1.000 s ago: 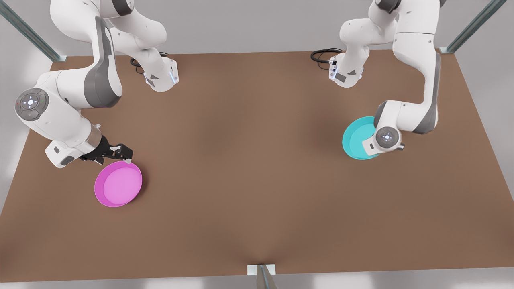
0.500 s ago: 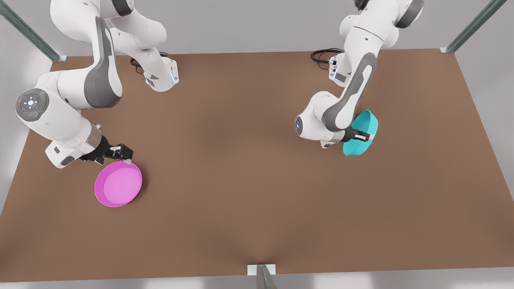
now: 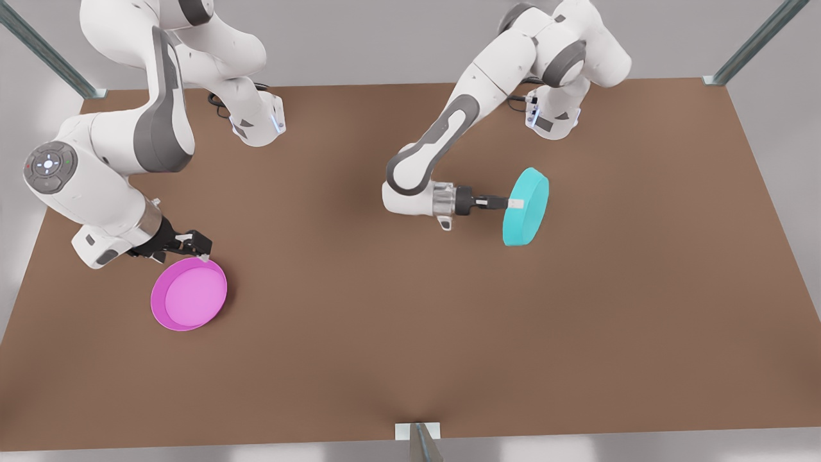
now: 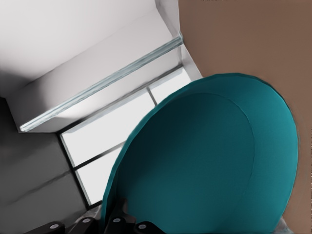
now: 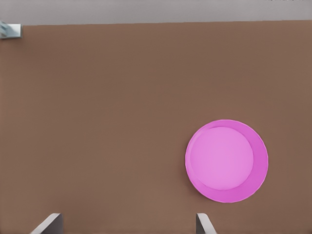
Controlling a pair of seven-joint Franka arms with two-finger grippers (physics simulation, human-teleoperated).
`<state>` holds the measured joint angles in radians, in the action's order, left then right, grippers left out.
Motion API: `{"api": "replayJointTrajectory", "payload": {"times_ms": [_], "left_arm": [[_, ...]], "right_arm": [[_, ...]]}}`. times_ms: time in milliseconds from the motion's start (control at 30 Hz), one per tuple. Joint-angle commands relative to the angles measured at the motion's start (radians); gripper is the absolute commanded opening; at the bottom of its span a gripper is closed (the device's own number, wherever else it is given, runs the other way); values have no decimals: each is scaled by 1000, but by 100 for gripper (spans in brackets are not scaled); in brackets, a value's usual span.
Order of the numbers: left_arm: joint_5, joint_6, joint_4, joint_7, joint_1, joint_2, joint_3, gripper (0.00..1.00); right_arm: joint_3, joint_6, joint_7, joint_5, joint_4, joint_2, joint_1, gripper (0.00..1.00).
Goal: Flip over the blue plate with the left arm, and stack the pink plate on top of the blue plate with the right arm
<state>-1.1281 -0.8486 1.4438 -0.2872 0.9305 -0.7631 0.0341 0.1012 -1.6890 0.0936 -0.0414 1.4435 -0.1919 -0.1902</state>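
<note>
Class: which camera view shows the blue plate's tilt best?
The front view: the blue plate stands nearly on edge, gripped by the left gripper above the table. The left wrist view shows its surface close up, without its tilt against the table.

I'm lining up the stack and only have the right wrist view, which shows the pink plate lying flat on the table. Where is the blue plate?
Observer: The left end effector grips the blue plate by its rim, in the front view's right half.
Operator: Is it lying flat?
Observer: No, it is turned steeply up on edge, not resting flat on the table.
Operator: How is my own end effector placed, seen from outside?
Observer: The right end effector is open and holds nothing. It sits by the rim of the pink plate, on the side toward the arm bases.
</note>
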Motion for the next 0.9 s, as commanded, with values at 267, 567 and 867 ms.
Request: {"api": "replayJointTrajectory", "payload": {"times_ms": [267,567,867], "left_arm": [[172,-4,-235,56,353,-280,-384,21],[329,-66,-283,42,519,-463,-582,21],[384,-87,-269,39,528,-499,-582,100]], "right_arm": [[0,0,0,0,0,0,2,100],[0,-1,0,0,0,0,0,100],[0,0,0,0,2,0,3,100]]}}
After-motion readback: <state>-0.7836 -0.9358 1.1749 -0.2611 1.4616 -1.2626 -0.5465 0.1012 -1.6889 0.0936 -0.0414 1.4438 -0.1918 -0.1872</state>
